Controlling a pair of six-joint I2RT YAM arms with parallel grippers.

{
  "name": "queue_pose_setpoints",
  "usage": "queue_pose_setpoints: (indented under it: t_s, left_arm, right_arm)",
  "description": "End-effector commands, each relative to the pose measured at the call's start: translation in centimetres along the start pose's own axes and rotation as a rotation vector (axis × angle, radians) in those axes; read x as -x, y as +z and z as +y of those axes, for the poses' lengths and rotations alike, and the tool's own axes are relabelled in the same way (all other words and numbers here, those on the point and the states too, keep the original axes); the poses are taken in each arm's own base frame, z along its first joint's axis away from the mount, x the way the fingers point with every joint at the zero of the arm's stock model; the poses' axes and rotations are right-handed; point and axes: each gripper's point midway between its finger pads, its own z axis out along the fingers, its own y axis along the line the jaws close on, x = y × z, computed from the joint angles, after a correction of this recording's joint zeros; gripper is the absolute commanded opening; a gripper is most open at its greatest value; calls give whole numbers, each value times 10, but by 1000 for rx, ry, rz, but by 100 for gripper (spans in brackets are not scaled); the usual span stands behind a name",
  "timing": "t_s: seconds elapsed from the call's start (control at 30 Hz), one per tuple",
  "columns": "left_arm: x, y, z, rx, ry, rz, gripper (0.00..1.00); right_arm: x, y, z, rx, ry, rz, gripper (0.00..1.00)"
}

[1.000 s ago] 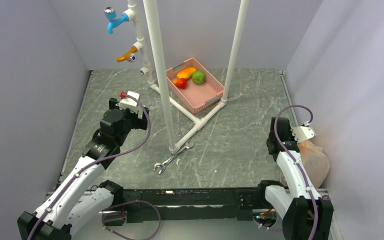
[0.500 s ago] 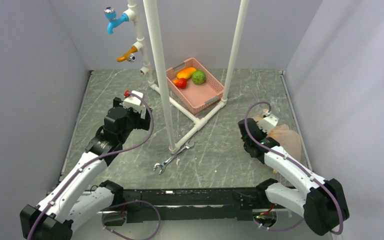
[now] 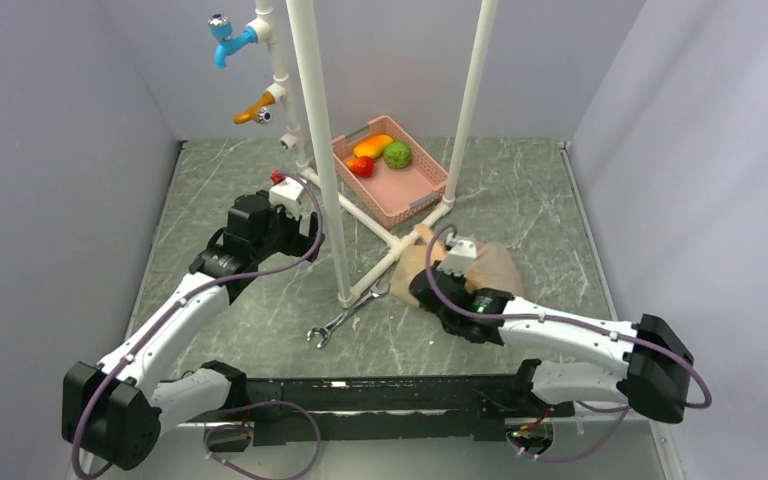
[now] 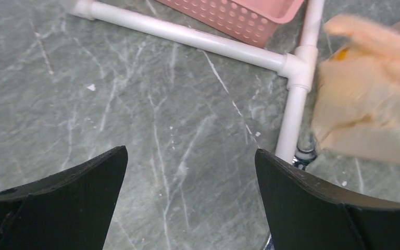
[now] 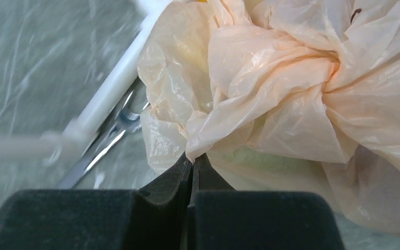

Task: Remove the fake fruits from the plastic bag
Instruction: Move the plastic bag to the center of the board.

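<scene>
Near the middle of the table, beside the white pipe frame, the right gripper pinched a fold of the plastic bag in closed jaws. The left gripper hovered nearby, jaws wide open.

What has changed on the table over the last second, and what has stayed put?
The right gripper, shut on the plastic bag, brought it leftward from the right side to the white pipe frame. The left gripper, open and empty, reached farther out and rightward. The pink basket and wrench stayed put.
</scene>
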Motion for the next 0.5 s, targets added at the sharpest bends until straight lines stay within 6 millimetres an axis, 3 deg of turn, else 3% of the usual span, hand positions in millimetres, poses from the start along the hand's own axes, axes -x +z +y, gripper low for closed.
queue_pose_setpoints:
  t_s: [0.0, 0.13, 0.23, 0.33, 0.4, 0.47]
  left_arm:
    - [21, 3, -19, -140, -71, -30, 100]
    - [23, 2, -6, -109, -119, -33, 100]
    - [28, -7, 9, -36, -135, -61, 99]
    - [34, -22, 18, 22, -143, -106, 99]
    - [39, -33, 19, 43, -163, -130, 99]
    - [38, -45, 14, 36, -221, -133, 99]
  right_arm:
    - [-27, -27, 54, 152, -33, 39, 0]
    - [-53, -49, 72, 206, -149, 42, 0]
    - [-62, -51, 71, 198, -210, 69, 0]
    - [-65, -61, 81, 295, -304, 108, 0]
    - [-61, -71, 89, 377, -293, 107, 14]
    - [-48, -82, 90, 444, -274, 80, 41]
